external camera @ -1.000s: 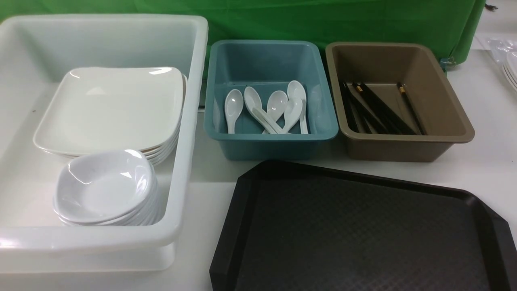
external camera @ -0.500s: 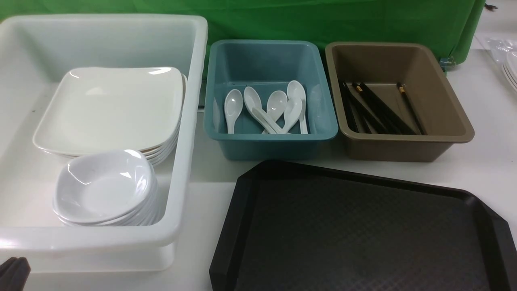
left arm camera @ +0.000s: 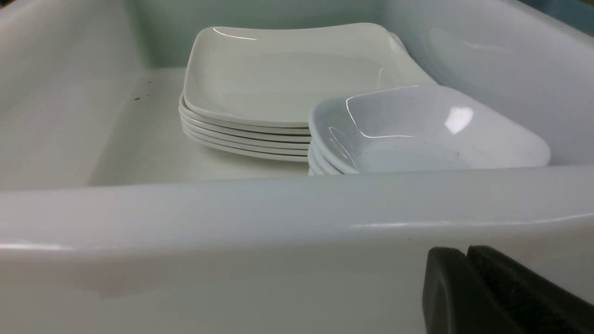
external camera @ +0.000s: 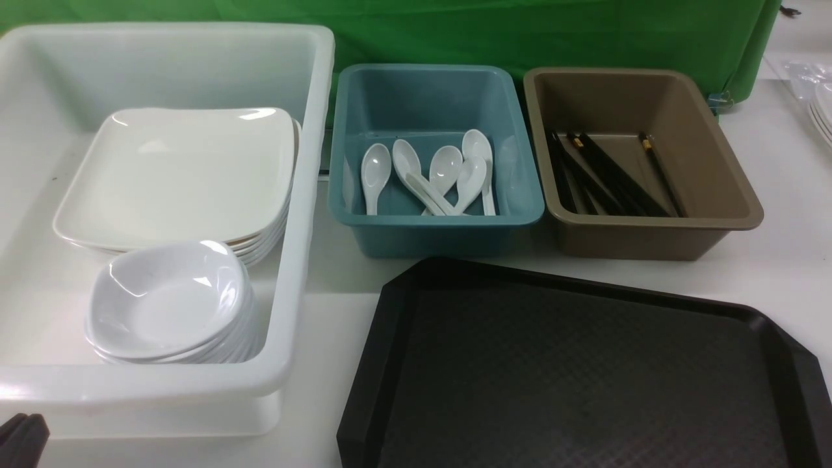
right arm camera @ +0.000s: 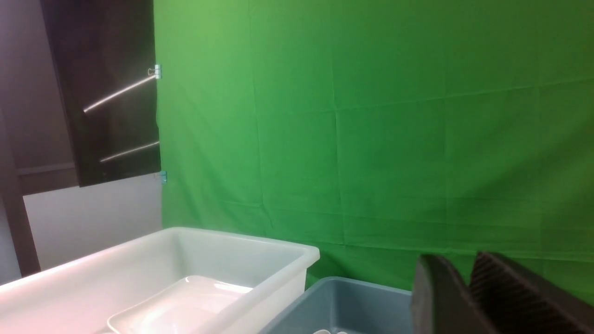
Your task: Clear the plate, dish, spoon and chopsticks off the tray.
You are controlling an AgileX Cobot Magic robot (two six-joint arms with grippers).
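Since the earlier pictures, only the left gripper [external camera: 23,437] has come into the lower left corner of the front view, just before the white tub [external camera: 296,214]; all the tableware has stayed in place. Its two black jaws are pressed together with nothing between them, which the left wrist view also shows. The right gripper [right arm camera: 468,273] appears only in the right wrist view, high in front of the green cloth [right arm camera: 371,116]; a narrow gap stands between its ribbed jaws and nothing is held there.

The tray [external camera: 585,364] is black plastic with cut corners, a raised rim and a fine grainy surface. Its long axis runs left to right, turned a little so that its right end lies nearer to the robot. Nothing lies on it.

The plate [external camera: 175,172], glossy white and rounded-square, is the top one of a stack inside the white tub. In front of it, touching the stack, is a pile of small white dishes [external camera: 166,302]. The spoons [external camera: 429,175], smooth white with oval bowls, lie in the teal tub [external camera: 435,224], with the bowls pointing away from the robot and the handles toward it. The chopsticks [external camera: 604,175], thin black sticks, lie in the brown tub [external camera: 656,237], their long axis going from far left to near right.
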